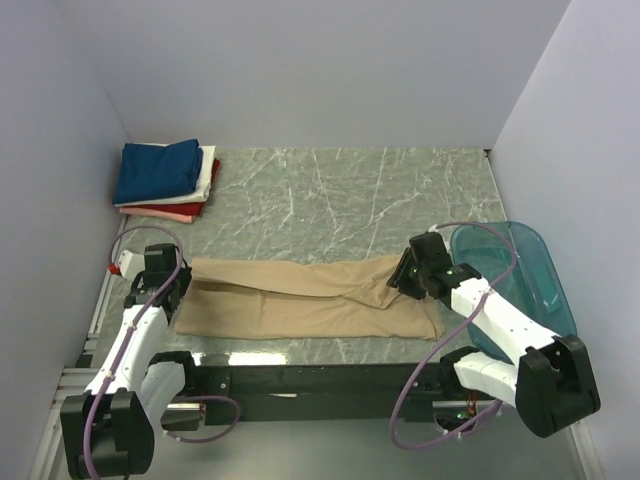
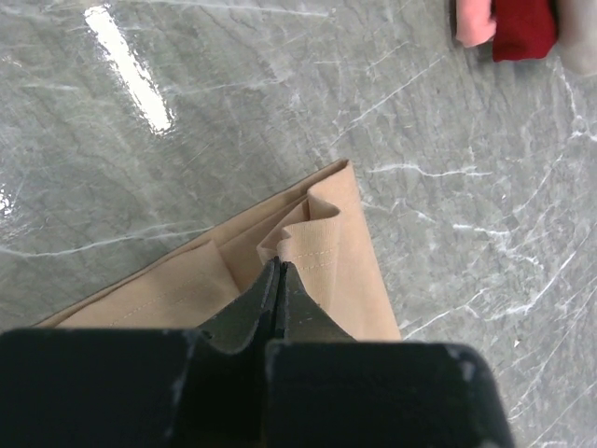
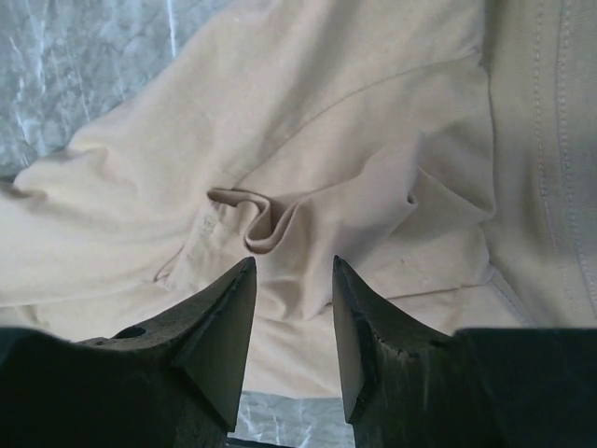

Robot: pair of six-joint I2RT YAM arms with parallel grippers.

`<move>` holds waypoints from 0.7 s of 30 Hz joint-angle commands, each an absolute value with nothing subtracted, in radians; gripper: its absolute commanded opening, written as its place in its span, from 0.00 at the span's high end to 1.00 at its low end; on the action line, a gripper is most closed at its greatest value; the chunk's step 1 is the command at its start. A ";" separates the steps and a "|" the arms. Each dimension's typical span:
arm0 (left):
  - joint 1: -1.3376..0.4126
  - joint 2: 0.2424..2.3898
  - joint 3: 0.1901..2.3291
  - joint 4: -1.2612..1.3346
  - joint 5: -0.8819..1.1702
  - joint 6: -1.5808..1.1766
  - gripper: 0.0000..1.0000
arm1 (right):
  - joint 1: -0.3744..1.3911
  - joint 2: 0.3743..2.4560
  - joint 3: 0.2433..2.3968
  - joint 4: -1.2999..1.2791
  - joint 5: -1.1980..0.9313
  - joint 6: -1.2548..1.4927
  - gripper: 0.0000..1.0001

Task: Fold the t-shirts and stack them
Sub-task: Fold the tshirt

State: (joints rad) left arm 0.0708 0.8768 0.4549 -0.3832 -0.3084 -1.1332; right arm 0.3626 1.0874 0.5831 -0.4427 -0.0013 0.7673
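The tan t-shirt [image 1: 300,300] lies folded into a long strip across the near part of the marble table. My left gripper [image 1: 185,285] is at its left end, shut on a bunched corner of the tan cloth [image 2: 336,252], with the cloth puckering up to the closed tips [image 2: 280,266]. My right gripper [image 1: 405,280] is open over the shirt's right end; its jaws [image 3: 294,266] stand apart just above a small raised fold of tan cloth [image 3: 326,121]. The stack of folded shirts [image 1: 165,180], navy on top with white, pink and red under it, sits in the far left corner.
A teal translucent tub [image 1: 520,270] stands at the right edge beside the right arm. Grey walls close in the left, back and right. The pink [image 2: 476,23] and red [image 2: 524,28] shirt edges show at the top of the left wrist view.
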 commanded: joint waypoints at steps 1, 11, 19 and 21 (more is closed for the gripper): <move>0.072 0.885 0.492 -0.364 -0.304 -1.108 0.99 | 0.371 1.092 0.640 -0.425 0.011 0.768 0.55; 0.072 0.887 0.482 -0.341 -0.284 -1.104 1.00 | 0.383 1.170 0.583 -0.335 -0.034 0.795 0.55; 0.072 0.900 0.488 -0.331 -0.275 -1.101 1.00 | 0.391 1.204 0.554 -0.290 -0.037 0.811 0.55; 0.072 0.902 0.488 -0.330 -0.275 -1.103 1.00 | 0.394 1.207 0.549 -0.282 -0.037 0.813 0.60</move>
